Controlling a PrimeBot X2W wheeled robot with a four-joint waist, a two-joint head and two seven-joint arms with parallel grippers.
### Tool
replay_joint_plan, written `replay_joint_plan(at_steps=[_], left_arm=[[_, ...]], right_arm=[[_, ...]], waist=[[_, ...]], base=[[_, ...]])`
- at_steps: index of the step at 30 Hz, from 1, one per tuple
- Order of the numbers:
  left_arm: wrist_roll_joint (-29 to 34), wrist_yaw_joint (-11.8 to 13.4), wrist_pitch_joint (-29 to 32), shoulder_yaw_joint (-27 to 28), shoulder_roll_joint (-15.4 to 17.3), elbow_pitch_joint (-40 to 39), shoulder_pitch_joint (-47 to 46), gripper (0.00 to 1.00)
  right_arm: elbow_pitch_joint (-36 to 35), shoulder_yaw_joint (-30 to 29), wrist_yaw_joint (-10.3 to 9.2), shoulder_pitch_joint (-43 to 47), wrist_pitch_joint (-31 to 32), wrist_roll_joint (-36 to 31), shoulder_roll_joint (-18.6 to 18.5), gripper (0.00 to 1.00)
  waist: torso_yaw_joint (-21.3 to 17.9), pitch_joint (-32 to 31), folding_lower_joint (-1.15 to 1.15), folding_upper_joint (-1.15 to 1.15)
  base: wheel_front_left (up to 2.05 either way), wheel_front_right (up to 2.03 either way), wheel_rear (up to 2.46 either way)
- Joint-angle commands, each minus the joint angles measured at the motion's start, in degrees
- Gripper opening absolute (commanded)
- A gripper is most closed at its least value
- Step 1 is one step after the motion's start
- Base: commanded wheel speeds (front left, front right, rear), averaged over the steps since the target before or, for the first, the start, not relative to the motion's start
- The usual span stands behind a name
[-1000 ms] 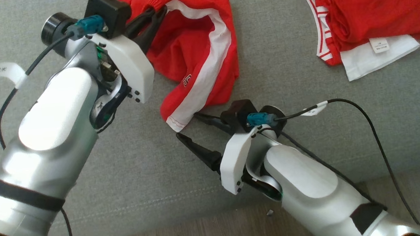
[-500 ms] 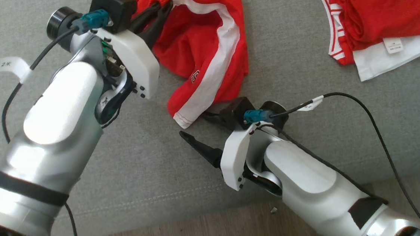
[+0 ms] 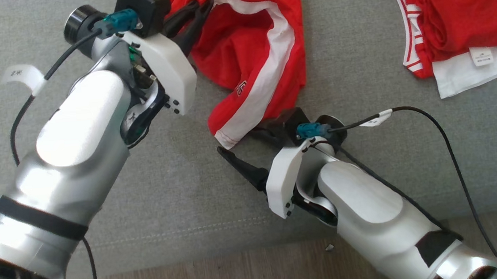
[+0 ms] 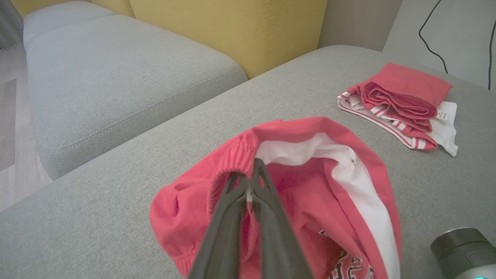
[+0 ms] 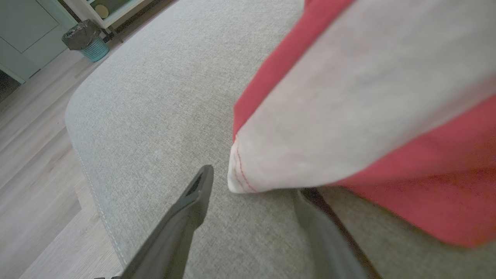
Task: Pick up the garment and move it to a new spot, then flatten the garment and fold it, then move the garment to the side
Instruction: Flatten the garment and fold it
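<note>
On the grey sofa seat (image 3: pixel 168 185), the red shorts (image 3: pixel 263 45) are bunched and held up at one end by the left gripper (image 3: pixel 204 5), its jaws pressed together on the gathered elastic waistband. The rest of the cloth drapes down towards the right gripper (image 3: pixel 239 141), whose jaws stand wide apart at the hem corner, gripping nothing. One finger lies bare on the cushion and the other is tucked under the cloth's edge.

The head view takes in both arms at once. The left wrist view adds a yellow back cushion (image 4: pixel 232 31) and shows the pinch up close, with a white fold of fabric just beside the closed tips. The right wrist view adds the seat's stitched edge, the wooden floor (image 5: pixel 35 162) and a teal bin (image 5: pixel 87 40) with a dark liner. There the hem's white corner, sewn with red thread, hangs between the two fingers — whether it touches the seat I cannot tell.

A paper tag (image 3: pixel 19 74) on the left arm's cable seems to read "2" and one more character. A white label (image 3: pixel 481 56) on the folded red-and-white garment (image 3: pixel 464 7), which lies well apart at the far right, is too small to read. The shorts carry a white-outlined emblem (image 3: pixel 241 88) beside their broad white side stripe; its letters are not legible.
</note>
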Motion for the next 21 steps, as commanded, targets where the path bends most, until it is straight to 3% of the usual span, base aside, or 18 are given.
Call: replay_joint_plan(at_steps=[1,10,11,12,13,21], left_arm=[[-0.6,0.1,-0.7,1.7,1.2,-1.2,-3.4,0.00],[-0.8,0.1,-1.2,1.1,0.5,-0.6,-4.1,0.00],[-0.8,0.1,-1.3,1.0,0.5,-0.5,-4.2,0.00],[-0.9,0.1,-1.3,0.9,0.5,-0.4,-4.2,0.00],[-0.9,0.1,-1.4,0.9,0.5,-0.3,-4.2,0.00],[-1.4,0.1,-2.0,0.6,0.7,0.5,-4.5,0.00]], right_arm=[[-0.7,-0.2,0.19,-0.1,-0.1,0.3,1.1,1.00],[0.2,-1.4,0.19,-0.2,-0.2,0.0,1.1,1.00],[0.3,-1.5,0.19,-0.2,-0.1,-0.1,1.1,0.86],[0.4,-1.6,0.19,-0.2,-0.2,-0.1,1.1,0.50],[0.4,-1.8,0.19,-0.2,-0.2,-0.1,1.1,0.00],[0.9,-2.0,0.19,-0.4,-0.5,-0.6,1.1,0.00]], waist=[[0.1,0.1,0.00,0.00],[0.9,0.5,0.00,0.00],[0.9,0.5,0.00,0.00],[1.0,0.5,0.00,0.00],[1.0,0.5,0.00,0.00],[1.0,0.5,0.00,0.00]], base=[[0.00,0.00,0.00],[0.00,0.00,0.00],[0.00,0.00,0.00],[0.00,0.00,0.00],[0.00,0.00,0.00],[0.00,0.00,0.00]])
